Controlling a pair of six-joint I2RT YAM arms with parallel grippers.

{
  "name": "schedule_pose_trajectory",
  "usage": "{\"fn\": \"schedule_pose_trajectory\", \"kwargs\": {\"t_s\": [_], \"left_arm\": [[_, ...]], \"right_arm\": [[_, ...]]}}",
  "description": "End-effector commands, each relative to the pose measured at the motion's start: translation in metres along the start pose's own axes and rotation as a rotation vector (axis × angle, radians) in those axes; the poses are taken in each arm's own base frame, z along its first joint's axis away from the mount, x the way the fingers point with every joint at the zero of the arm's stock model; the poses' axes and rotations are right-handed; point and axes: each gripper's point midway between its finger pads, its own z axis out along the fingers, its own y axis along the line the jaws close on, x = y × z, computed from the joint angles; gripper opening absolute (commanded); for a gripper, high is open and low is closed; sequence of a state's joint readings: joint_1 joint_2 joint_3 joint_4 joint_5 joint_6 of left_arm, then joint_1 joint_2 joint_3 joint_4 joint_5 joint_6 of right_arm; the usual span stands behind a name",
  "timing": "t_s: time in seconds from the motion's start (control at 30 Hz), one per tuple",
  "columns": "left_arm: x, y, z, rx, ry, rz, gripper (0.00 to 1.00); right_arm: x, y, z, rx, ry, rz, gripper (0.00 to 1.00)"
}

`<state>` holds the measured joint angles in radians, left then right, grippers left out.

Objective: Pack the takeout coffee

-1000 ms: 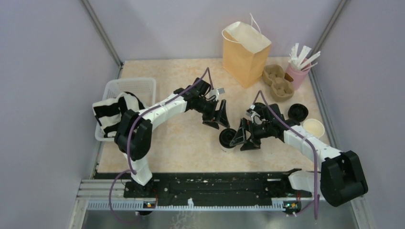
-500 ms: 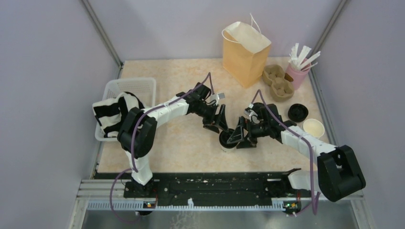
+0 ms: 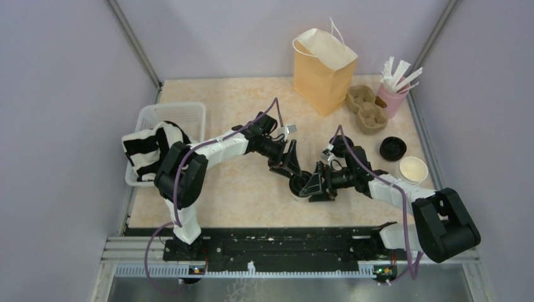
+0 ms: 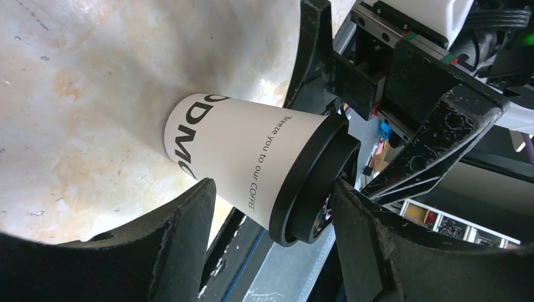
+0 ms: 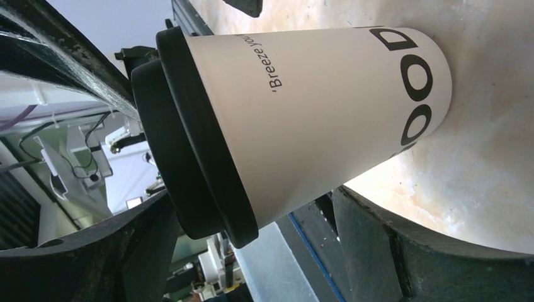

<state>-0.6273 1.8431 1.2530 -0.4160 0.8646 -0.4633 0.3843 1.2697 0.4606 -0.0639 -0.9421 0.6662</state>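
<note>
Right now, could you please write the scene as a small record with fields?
cup: small white paper cup with round black plastic lid, upright on beige table
left end effector: fingers either side of cup; grip unclear
right end effector: open, around the same cup
bag: tall brown paper bag, upright, at far edge, apart from cup

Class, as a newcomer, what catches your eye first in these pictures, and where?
In the middle, the left gripper and right gripper straddle one small white paper cup with a black plastic lid. Behind them, a tall brown paper bag stands at the back. A black-and-white striped cloth overhangs a white plastic basket at the left.
</note>
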Motion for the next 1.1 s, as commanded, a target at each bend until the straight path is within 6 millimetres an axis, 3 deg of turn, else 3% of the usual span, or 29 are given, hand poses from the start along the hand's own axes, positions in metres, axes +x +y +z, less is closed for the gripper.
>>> {"fn": "schedule_pose_trajectory", "kwargs": {"t_s": [0.0, 0.23, 0.43, 0.67, 0.83, 0.9, 0.97, 1.07], "left_arm": [[0.013, 0.037, 0.006, -0.12, 0.004, -0.012, 0.72], [0.025, 0.062, 0.0, -0.089, -0.013, -0.107, 0.7], [0.031, 0.071, 0.003, -0.088, 0.001, -0.127, 0.69], [0.047, 0.093, 0.009, -0.133, 0.031, -0.165, 0.69], [0.061, 0.109, 0.012, -0.178, 0.054, -0.197, 0.67], [0.063, 0.109, 0.011, -0.181, 0.056, -0.198, 0.67], [0.058, 0.101, 0.008, -0.166, 0.045, -0.176, 0.68], [0.041, 0.068, -0.001, -0.076, 0.012, -0.108, 0.74]], "right_arm": [[0.013, -0.049, 0.01, 0.137, -0.022, 0.048, 0.82], [0.012, -0.093, 0.011, 0.252, -0.07, 0.159, 0.75], [0.017, -0.14, -0.003, 0.517, -0.066, 0.233, 0.68], [0.031, -0.167, -0.009, 0.647, -0.042, 0.292, 0.63], [0.027, -0.167, -0.011, 0.67, -0.052, 0.273, 0.63], [0.02, -0.155, -0.009, 0.637, -0.052, 0.243, 0.63], [0.008, -0.134, -0.007, 0.571, -0.069, 0.198, 0.63], [-0.012, -0.098, -0.007, 0.462, -0.106, 0.119, 0.66]]}}
